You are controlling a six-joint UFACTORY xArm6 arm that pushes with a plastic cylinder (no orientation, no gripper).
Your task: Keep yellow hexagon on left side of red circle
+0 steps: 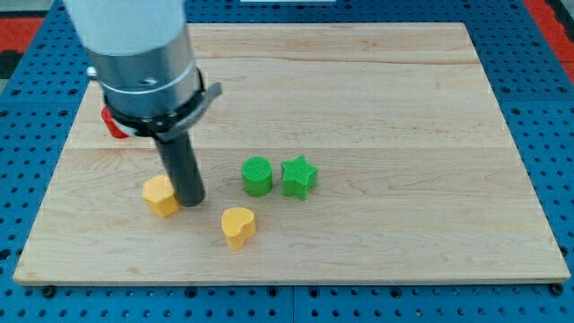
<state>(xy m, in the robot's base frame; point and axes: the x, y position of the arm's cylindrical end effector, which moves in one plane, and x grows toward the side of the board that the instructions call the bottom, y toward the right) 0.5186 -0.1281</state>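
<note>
The yellow hexagon (160, 196) lies at the lower left of the wooden board. My tip (190, 201) stands right against its right side, touching or nearly touching it. A red block (113, 124), mostly hidden behind the arm's grey body, shows only as a small red edge at the view's left, above the hexagon; its shape cannot be made out. The hexagon sits a little to the right of and below that red edge.
A yellow heart-shaped block (238, 225) lies right of and below my tip. A green round block (257, 175) and a green star (299, 176) sit side by side near the board's middle. The wooden board (386, 99) rests on a blue perforated table.
</note>
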